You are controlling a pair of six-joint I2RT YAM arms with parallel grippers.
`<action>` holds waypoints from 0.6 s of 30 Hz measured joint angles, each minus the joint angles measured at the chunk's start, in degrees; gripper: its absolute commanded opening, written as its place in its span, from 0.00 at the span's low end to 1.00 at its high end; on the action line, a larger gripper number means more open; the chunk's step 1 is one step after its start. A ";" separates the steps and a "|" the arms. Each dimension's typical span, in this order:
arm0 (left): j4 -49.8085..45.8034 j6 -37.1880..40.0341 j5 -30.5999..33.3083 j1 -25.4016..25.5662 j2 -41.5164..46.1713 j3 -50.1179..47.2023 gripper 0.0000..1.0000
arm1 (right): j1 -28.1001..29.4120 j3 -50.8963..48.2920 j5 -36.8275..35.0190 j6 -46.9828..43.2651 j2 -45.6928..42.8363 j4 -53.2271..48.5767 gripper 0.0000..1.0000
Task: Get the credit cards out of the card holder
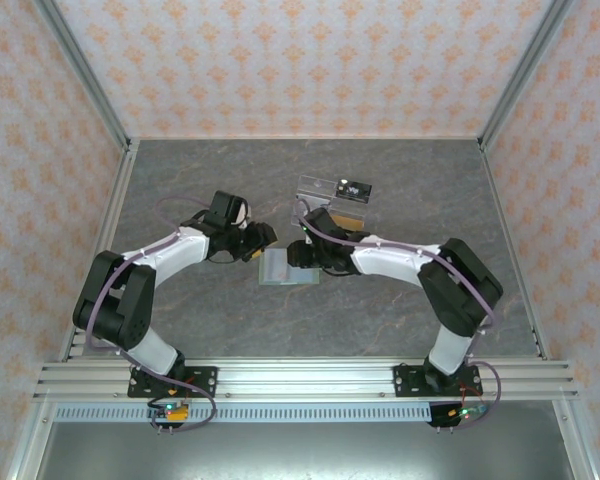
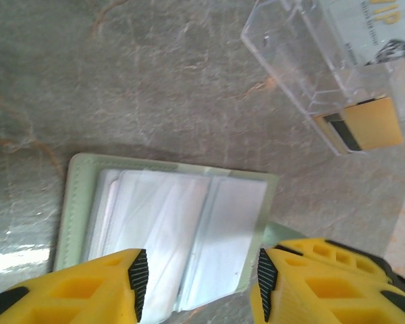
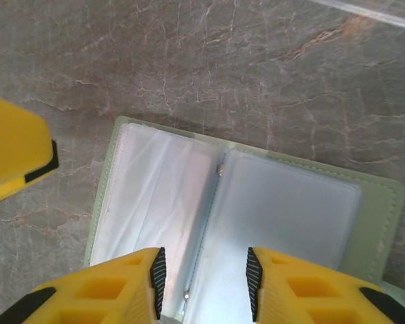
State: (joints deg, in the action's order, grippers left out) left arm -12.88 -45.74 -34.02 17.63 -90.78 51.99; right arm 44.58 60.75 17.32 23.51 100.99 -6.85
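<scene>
Card holder (image 3: 381,202) open flat, sage-green rim, clear sleeves (image 3: 155,196) inside

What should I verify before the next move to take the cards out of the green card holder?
1. Card holder lies open on the table: ok.
2. Left hand is over the holder, jaws apart: ok.
3. Right hand is over the holder near its spine, jaws apart: ok.
4. A card is visible inside the clear sleeves: cannot tell.
5. Either hand already holds a card or a sleeve: no.
6. Acrylic stand stands apart from the holder: ok.
</scene>
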 measured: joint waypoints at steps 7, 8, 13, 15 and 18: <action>-1.07 0.83 0.33 0.00 -1.64 -0.02 0.43 | 0.15 7.50 2.08 -0.66 6.23 -7.28 0.47; -1.09 0.83 0.50 0.00 -1.66 -0.07 0.42 | 0.28 8.76 1.99 -0.96 7.21 -8.52 0.47; -1.03 0.61 1.60 -0.46 -1.64 -1.25 0.37 | 1.53 13.29 0.98 -2.03 11.26 -13.35 0.47; -1.05 0.59 1.79 -0.90 -1.64 -2.45 0.36 | 1.77 14.34 0.22 -2.16 12.24 -14.56 0.45; -1.07 0.57 1.75 -1.20 -1.64 -3.48 0.35 | 1.77 15.26 -0.72 -2.40 12.68 -16.15 0.40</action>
State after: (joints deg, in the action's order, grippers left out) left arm -13.96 -45.17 -32.27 16.43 -92.42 48.51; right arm 46.35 76.01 16.60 21.10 113.67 -23.00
